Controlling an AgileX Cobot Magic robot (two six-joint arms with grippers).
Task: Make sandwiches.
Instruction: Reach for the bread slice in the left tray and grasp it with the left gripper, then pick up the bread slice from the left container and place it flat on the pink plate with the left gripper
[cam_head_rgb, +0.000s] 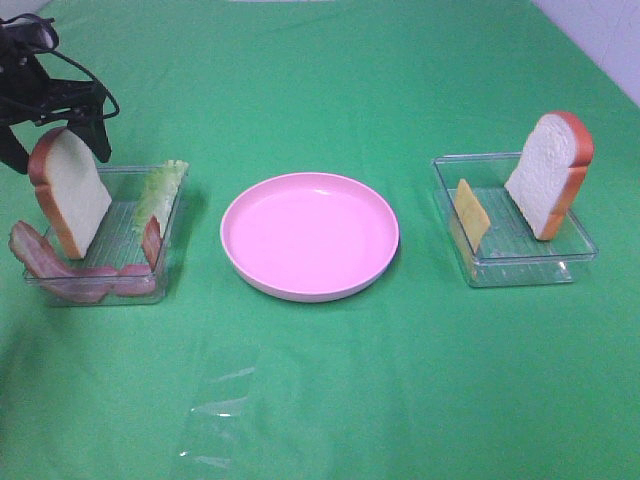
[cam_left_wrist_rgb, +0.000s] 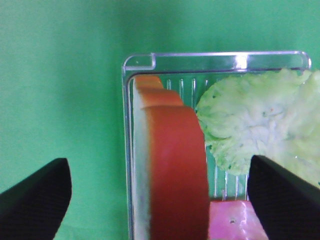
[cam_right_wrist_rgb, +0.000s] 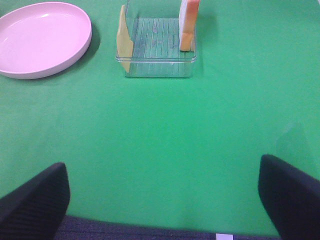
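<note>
two clear, ribbed plastic trays are sitting on the counter (cam_head_rgb: 320, 400), which is lying under a smooth green cloth, and a round, glossy pink plate (cam_head_rgb: 310, 288) is resting between them. the sandwich parts are sitting unstacked in those trays. in the left tray (cam_head_rgb: 120, 171), the left bread slice (cam_head_rgb: 72, 195) is standing on edge, matte white on its face with a smooth orange-brown crust. a pale green, crinkled lettuce leaf (cam_head_rgb: 160, 192) is leaning on the wall nearer the plate, and wavy reddish-brown bacon strips (cam_head_rgb: 50, 265) are draping over the front corner. in the right tray (cam_head_rgb: 525, 272), a thin yellow cheese square (cam_head_rgb: 472, 213) is leaning on the plate-side wall, and the right bread slice (cam_head_rgb: 548, 175) is tilting at the outer side. the left hand (cam_head_rgb: 60, 160) is pointing down over the left bread slice, its black, finely textured fingers (cam_left_wrist_rgb: 35, 200) standing apart on either side of the crust and touching neither face. its arm is reaching in from the far left corner of the high view. the right hand (cam_right_wrist_rgb: 162, 200) is hovering over bare green cloth on the near side of the right tray, facing it, fingers (cam_right_wrist_rgb: 290, 200) spreading wide and gripping nothing.
</note>
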